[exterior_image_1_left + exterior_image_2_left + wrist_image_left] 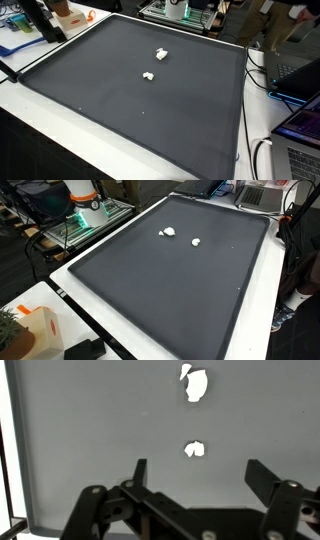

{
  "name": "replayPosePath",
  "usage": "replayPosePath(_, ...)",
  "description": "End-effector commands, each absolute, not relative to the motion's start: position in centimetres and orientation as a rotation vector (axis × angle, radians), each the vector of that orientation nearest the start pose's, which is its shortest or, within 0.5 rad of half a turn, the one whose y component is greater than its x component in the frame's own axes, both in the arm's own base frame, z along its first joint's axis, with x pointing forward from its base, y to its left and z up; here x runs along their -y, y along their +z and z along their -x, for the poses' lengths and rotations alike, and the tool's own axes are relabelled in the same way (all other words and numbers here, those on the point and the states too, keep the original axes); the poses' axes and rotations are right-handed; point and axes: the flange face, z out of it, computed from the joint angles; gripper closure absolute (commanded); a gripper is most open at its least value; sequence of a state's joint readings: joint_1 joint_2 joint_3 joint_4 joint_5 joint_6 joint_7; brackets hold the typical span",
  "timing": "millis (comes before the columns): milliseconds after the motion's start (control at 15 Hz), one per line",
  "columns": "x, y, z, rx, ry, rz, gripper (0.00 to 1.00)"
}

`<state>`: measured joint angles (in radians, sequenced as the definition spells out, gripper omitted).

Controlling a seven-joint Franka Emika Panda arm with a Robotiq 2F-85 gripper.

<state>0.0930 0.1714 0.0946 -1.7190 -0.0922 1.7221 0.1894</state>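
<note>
One gripper (197,466) is showing in the wrist view, coming in from the bottom edge. Its two fingers (140,470) are standing wide apart, jaws spread, nothing sitting between them. It is hovering over one dark mat (90,430) and is not touching any object.

Two white pieces are lying on the mat, with a third, tiny one right beside the larger. The smaller piece (194,450) is sitting just ahead of the gap between the fingers, roughly centred on it, and is the nearest thing to the gripper. The larger piece (194,384) is lying further out along the same line, near the top edge of the wrist view. The two are apart, not touching.

In both exterior views the same two are lying near each other toward the far half of the mat (120,110): smaller piece (148,77) and larger piece (161,54) in an exterior view, smaller piece (196,242) and larger piece (168,231) in an exterior view.

The mat (170,290) is covering most of one white table (90,315), whose bare edge is showing around it (30,130).
</note>
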Motion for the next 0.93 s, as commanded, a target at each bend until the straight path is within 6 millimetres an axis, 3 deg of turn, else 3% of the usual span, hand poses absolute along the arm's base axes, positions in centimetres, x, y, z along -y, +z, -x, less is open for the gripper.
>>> replayPosePath(0,-10.6,47.3,-60.8,-0.015,0.365,3.226,0.0)
replayPosePath(333,-11.8,47.5,-64.8,-0.011,0.409,3.238,0.0)
replayPosePath(600,-12.6,46.3,-67.5,0.017,0.437,3.255,0.0)
replayPosePath(867,-12.7,45.4,-69.0,0.041,0.493,3.272,0.0)
